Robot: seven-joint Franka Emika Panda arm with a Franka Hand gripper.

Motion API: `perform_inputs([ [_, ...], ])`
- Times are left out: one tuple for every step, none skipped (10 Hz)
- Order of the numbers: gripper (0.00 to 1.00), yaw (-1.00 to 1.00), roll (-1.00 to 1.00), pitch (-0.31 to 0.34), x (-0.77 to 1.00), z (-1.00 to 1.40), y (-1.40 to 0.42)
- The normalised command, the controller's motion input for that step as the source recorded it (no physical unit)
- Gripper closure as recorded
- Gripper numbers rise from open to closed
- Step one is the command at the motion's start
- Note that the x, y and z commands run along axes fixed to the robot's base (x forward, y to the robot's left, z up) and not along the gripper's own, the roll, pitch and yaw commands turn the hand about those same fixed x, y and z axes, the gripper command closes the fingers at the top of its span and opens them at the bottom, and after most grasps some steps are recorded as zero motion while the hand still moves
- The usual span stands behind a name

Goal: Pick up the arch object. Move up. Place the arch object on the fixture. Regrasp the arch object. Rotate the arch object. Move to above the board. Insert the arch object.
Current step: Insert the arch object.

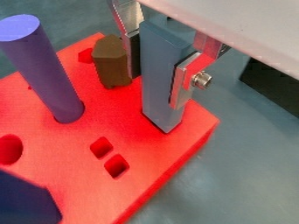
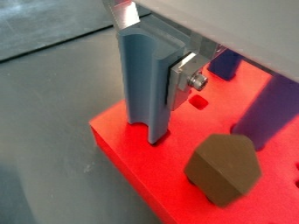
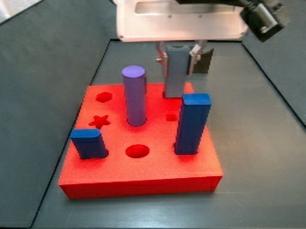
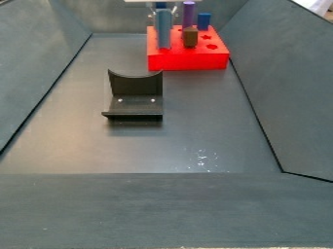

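The arch object (image 1: 162, 87) is a pale grey-blue bar standing upright, held between my gripper's (image 1: 158, 57) silver fingers (image 1: 184, 77). Its grooved side faces out in a wrist view (image 2: 142, 83). Its lower end meets the top of the red board (image 1: 158, 171) near a corner (image 2: 126, 149). I cannot tell whether it sits in a hole. In a side view the gripper (image 3: 180, 49) holds the bar (image 3: 176, 73) at the board's far edge (image 3: 156, 179). The dark fixture (image 4: 132, 94) stands empty on the floor, apart from the board (image 4: 176, 60).
On the board stand a purple cylinder (image 3: 134, 94), two darker blue square pegs (image 3: 194, 121) (image 3: 86, 143) and a brown hexagonal peg (image 2: 225, 166) close beside the bar. Star and round holes show (image 3: 102, 119). Grey walls enclose the floor (image 4: 169, 146).
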Motion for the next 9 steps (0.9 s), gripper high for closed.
perform_inputs([
  [1.0, 0.0, 0.21, -0.013, -0.08, -0.26, -0.07],
  [1.0, 0.0, 0.17, 0.0, 0.05, -0.45, -0.25],
  [1.0, -0.03, 0.17, 0.0, 0.22, -0.71, -0.29],
  [1.0, -0.06, 0.22, 0.0, 0.2, -0.93, -0.22],
  [1.0, -0.04, 0.23, 0.0, 0.11, -0.91, -0.15],
  [1.0, -0.05, 0.05, -0.034, 0.08, -0.69, -0.09],
  [1.0, 0.0, -0.13, -0.124, 0.0, -0.34, 0.0],
  [1.0, 0.0, -0.02, -0.09, 0.0, -0.12, 0.0],
  [1.0, 0.0, 0.0, 0.0, 0.0, 0.0, 0.0],
])
